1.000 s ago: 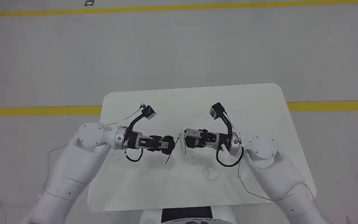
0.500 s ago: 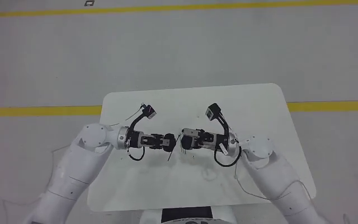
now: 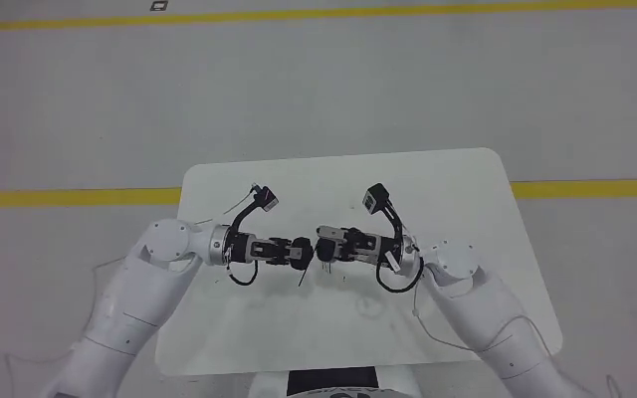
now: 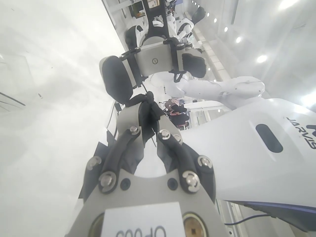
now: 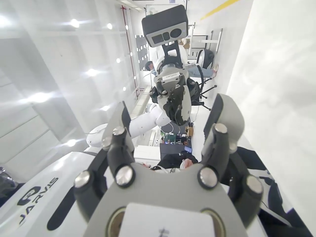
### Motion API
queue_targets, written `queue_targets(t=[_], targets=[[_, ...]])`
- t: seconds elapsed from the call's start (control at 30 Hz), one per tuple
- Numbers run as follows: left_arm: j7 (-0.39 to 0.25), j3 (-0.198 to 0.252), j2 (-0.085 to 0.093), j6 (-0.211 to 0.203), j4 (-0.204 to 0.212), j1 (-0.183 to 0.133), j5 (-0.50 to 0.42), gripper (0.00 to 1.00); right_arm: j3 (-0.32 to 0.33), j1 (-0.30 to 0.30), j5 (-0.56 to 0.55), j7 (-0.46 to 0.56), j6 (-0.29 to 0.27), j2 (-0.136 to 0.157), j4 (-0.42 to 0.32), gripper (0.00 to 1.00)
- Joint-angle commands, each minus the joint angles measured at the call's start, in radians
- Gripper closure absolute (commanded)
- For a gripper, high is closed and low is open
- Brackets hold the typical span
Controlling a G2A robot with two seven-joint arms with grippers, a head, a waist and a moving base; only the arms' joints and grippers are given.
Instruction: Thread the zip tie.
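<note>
zip tie (image 3: 304,278): thin black strip, seemingly | left gripper (image 4: 147,104) pinches it | right gripper (image 5: 171,109) agape

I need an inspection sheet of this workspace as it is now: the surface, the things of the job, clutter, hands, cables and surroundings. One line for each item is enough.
surface: white table with rounded corners.
job's things: thin black zip tie, held above the table, one end sticking out of the left hand.
clutter: small faint marks on the table, too unclear to name.
hands: left hand shut on the zip tie; right hand open, facing it tip to tip; contact cannot be told.
cables: black cable loops at both wrists; a thin pale wire along the right arm.
surroundings: grey floor with yellow lines.
</note>
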Motion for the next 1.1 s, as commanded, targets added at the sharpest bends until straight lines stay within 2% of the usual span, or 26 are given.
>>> queue_targets(t=[0.0, 0.23, 0.5, 0.6, 1.07], targets=[[0.000, 0.000, 0.000, 0.000, 0.000, 0.000, 0.000, 1.00, 0.001, 0.000, -0.007, 0.001, -0.002, 0.001, -0.001, 0.62], [0.000, 0.000, 0.000, 0.000, 0.000, 0.000, 0.000, 1.00, 0.009, -0.006, -0.027, -0.006, 0.000, 0.006, -0.011, 0.73], [0.000, 0.000, 0.000, 0.000, 0.000, 0.000, 0.000, 1.00, 0.012, -0.009, -0.042, -0.003, 0.015, 0.011, -0.020, 0.77], [0.000, 0.000, 0.000, 0.000, 0.000, 0.000, 0.000, 1.00, 0.012, -0.009, -0.043, -0.003, 0.016, 0.012, -0.019, 0.86], [0.000, 0.000, 0.000, 0.000, 0.000, 0.000, 0.000, 1.00, 0.001, -0.001, -0.045, -0.002, 0.018, 0.015, -0.013, 0.97]])
